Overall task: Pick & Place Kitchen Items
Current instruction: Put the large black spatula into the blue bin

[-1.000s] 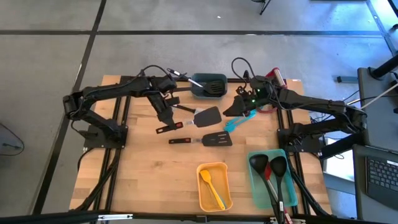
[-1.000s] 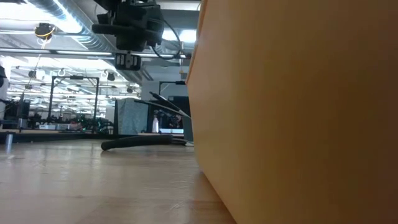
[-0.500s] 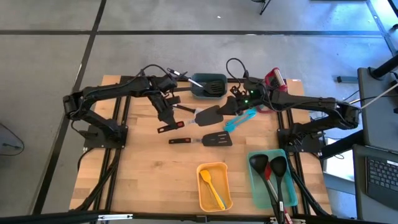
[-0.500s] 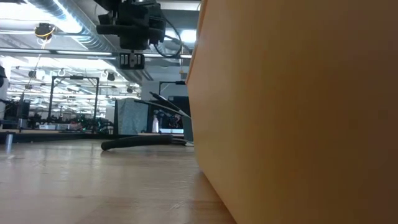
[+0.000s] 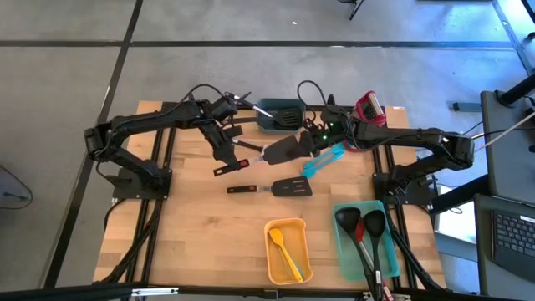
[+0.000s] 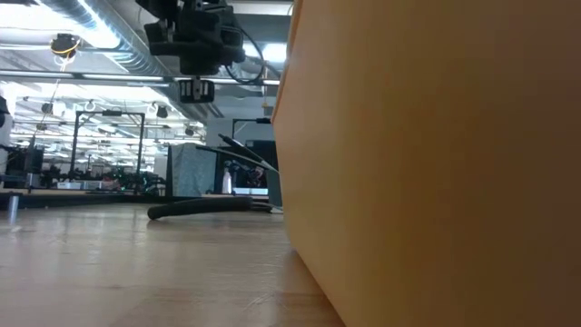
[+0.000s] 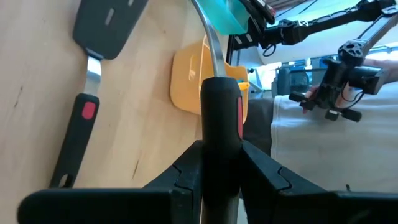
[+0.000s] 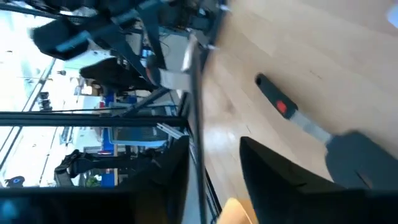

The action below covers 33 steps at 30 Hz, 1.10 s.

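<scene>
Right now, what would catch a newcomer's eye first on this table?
Both arms meet at the table's far middle over one black turner: the left end effector is shut on its handle, and the right end effector is at its blade. Nearer the front sit a yellow bin and a teal bin holding utensils.

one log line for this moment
left gripper: shut on red-trimmed black turner handle | right gripper: at turner head | second black turner: on table

Left gripper (image 5: 224, 155) clamped shut, raised – right gripper (image 5: 294, 147) mid-table, fingers apart.
</scene>
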### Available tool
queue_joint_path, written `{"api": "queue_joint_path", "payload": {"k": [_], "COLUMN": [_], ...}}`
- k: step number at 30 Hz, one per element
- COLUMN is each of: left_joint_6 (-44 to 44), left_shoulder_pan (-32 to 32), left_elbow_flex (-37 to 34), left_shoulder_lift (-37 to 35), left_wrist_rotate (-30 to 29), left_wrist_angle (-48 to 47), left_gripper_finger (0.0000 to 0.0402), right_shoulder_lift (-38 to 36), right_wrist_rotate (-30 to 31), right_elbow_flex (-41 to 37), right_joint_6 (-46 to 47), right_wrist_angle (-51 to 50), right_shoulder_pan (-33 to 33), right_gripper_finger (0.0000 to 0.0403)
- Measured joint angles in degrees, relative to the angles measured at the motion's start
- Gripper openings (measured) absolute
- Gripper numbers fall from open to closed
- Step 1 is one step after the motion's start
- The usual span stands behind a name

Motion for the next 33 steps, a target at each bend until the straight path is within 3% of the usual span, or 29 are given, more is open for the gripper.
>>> {"api": "queue_joint_path", "payload": {"k": [5,12,20,28,33], "left_joint_6": [0.02,0.2,0.63,0.59,1.14], "left_shoulder_pan": [-0.14,-0.14,-0.17,-0.14,0.31], "left_elbow_flex": [0.0,0.0,0.0,0.0,0.0], "left_shoulder_lift": [0.0,0.0,0.0,0.0,0.0], "left_wrist_rotate": [0.27,0.03,-0.58,-1.47,-3.81], "left_wrist_angle": [-0.22,-0.2,0.03,-0.04,0.35], "left_gripper_finger": [0.007,0.007,0.007,0.0072,0.0107], "right_shoulder_lift": [0.02,0.02,0.02,0.02,0.02], "right_wrist_rotate": [0.83,0.78,1.71,4.28,7.99], "right_elbow_flex": [0.0,0.0,0.0,0.0,0.0], "right_joint_6": [0.07,0.94,0.88,1.75,4.97], "right_wrist_angle": [5.48,5.16,4.28,3.77,3.48], "right_shoulder_pan": [0.0,-0.11,-0.13,-0.09,0.88], "right_gripper_finger": [0.0121,0.0108,0.0011,0.0005,0.0003]}}
